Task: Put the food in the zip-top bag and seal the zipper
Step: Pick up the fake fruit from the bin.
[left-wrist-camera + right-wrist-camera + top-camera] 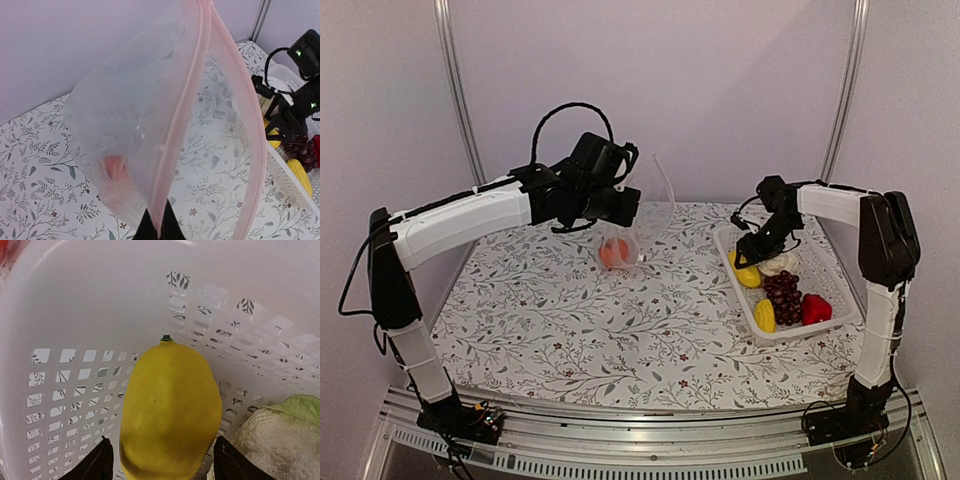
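Observation:
My left gripper [625,205] is shut on the pinkish zipper [182,125] of the clear zip-top bag [638,225] and holds it up over the table's far middle, mouth gaping. An orange piece [613,252] lies in the bag's bottom and shows blurred in the left wrist view [115,167]. My right gripper [748,255] is open inside the white basket, its fingers on either side of a yellow oblong piece [172,412], with gaps showing. The cauliflower [272,440] lies just right of it. The grapes [783,295], a second yellow piece [764,315] and a red piece [815,308] lie nearer in the basket.
The white lattice basket [790,335] stands at the right of the floral-patterned table [570,330]. Its wall [90,315] rises close behind the yellow piece. A pale back wall and two metal posts bound the far side.

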You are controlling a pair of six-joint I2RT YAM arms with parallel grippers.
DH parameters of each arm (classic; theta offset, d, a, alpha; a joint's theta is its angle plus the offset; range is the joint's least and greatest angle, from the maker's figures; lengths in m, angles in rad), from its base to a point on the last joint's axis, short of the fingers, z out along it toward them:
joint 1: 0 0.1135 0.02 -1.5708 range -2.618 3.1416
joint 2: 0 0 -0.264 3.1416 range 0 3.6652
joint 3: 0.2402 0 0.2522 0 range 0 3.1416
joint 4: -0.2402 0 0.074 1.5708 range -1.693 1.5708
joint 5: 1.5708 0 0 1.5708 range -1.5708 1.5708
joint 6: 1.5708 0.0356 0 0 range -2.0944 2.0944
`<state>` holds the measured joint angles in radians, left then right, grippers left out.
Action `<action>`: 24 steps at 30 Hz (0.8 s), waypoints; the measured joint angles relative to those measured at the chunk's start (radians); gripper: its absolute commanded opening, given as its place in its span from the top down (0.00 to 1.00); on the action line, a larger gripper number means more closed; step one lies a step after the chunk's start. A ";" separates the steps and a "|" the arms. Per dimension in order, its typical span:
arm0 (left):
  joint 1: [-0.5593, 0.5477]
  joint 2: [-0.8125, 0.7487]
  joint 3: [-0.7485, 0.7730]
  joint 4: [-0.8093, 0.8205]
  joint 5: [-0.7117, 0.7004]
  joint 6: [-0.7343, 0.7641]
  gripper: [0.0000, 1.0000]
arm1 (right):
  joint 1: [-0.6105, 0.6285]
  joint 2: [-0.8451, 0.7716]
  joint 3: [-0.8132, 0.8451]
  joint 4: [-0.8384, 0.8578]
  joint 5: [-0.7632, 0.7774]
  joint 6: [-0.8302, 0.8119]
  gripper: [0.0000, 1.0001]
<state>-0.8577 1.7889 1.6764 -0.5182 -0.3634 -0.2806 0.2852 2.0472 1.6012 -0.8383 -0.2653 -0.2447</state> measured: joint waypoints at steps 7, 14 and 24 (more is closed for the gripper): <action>-0.002 0.000 0.000 0.000 0.002 -0.001 1.00 | 0.024 0.053 0.010 0.000 0.050 0.016 0.43; -0.002 0.000 0.000 0.000 0.007 -0.005 1.00 | 0.026 0.050 0.009 0.010 0.070 0.026 0.53; -0.003 0.000 0.000 0.000 0.008 -0.008 1.00 | 0.000 -0.133 -0.004 0.013 0.013 0.015 0.61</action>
<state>-0.8612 1.7889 1.6764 -0.5182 -0.3557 -0.2882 0.2855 1.9144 1.5970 -0.8249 -0.2520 -0.2298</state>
